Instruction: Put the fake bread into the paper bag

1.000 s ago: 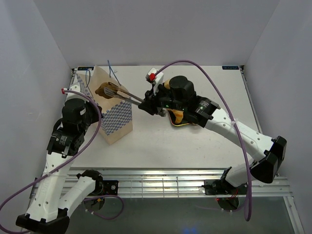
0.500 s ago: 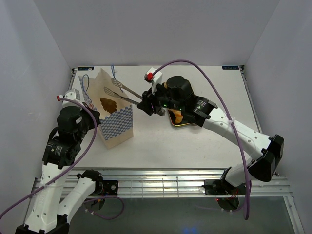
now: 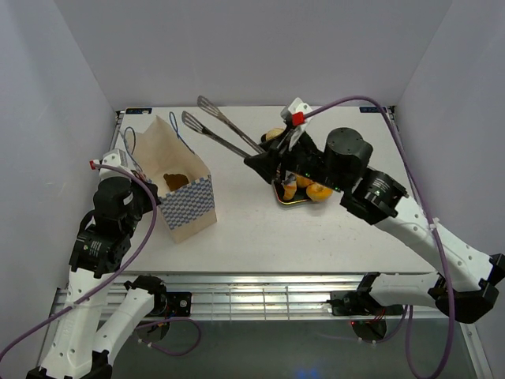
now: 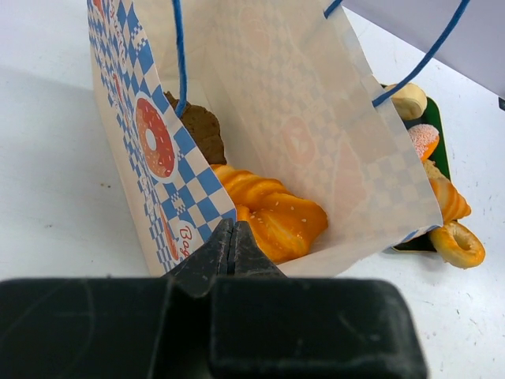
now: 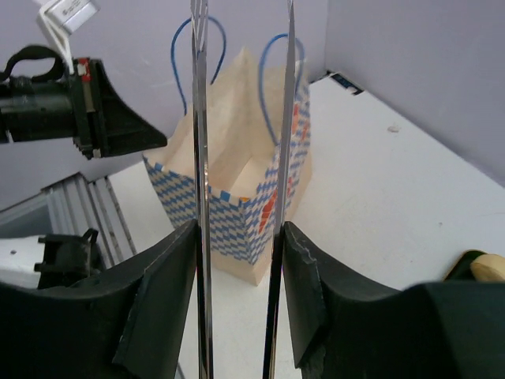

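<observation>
On the white table [image 3: 331,237], the cream blue-checkered paper bag [image 3: 189,207] is pinched open at its rim by the closed left gripper [image 4: 230,237], glossy orange fake bread [image 4: 272,212] inside, while empty metal tongs [image 5: 202,158] are clamped by the right gripper [image 5: 237,245].

Tongs [image 5: 200,158] cropped by the right wrist view's top edge; fake bread [image 3: 319,192] half behind the right arm [image 3: 347,158].
</observation>
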Action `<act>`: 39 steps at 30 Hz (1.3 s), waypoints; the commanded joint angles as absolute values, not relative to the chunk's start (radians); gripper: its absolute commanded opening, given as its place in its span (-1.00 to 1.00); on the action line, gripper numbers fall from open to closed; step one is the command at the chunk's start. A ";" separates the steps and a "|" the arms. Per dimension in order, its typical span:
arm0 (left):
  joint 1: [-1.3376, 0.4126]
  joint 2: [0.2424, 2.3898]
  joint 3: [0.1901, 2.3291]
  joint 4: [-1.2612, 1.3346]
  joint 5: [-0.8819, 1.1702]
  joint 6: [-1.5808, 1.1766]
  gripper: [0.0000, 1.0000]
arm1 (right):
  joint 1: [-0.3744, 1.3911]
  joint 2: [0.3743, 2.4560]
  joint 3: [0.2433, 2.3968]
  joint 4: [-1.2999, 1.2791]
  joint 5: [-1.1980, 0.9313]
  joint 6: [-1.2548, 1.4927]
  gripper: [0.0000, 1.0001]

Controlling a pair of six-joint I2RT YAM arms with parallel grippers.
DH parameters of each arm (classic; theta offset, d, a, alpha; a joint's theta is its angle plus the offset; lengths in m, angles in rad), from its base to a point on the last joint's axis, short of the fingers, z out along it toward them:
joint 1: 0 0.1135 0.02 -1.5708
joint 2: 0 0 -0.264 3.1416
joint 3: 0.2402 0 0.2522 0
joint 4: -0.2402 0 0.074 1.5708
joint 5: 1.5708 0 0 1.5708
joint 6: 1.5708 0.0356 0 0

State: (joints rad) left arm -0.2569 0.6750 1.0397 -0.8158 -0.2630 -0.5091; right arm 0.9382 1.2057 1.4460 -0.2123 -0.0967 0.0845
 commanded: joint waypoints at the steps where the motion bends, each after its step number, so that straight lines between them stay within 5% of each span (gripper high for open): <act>1: -0.253 0.664 1.022 -0.822 -0.296 -0.499 -1.00 | 0.939 1.128 1.393 -0.164 0.092 0.094 0.02; 10: -0.253 0.646 1.019 -0.822 -0.330 -0.480 -1.00 | 0.816 1.022 1.168 -0.192 0.397 0.221 0.03; 18: -0.253 0.621 1.008 -0.810 -0.341 -0.460 -1.00 | 0.591 1.029 1.045 -0.239 0.242 0.311 0.02; 39: -0.253 0.607 0.971 -0.782 -0.334 -0.448 -1.00 | 0.572 0.965 0.804 -0.380 0.054 0.256 0.04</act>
